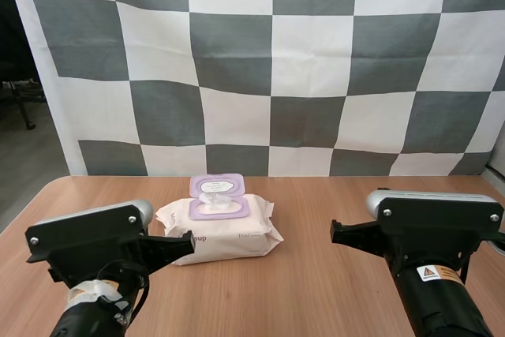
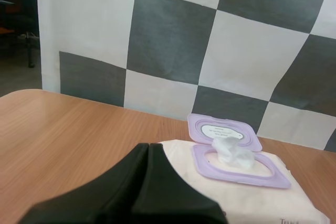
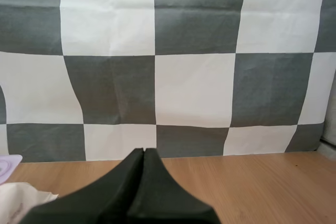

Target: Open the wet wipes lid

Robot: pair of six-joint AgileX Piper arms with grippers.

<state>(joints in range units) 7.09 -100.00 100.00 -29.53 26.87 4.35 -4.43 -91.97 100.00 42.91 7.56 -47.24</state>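
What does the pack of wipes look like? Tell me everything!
The pack of wipes is a soft, creamy-white pouch lying flat on the wooden table. On top is a purple plastic frame; its lid stands flipped open towards the back, and a white wipe pokes up from the hole.

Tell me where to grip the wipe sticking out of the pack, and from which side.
Pinch the wipe by its raised tuft, coming down from the near side. The tuft stands clear above the pack, while the open lid stands right behind it, blocking the far side. The left gripper, shut, is nearest.
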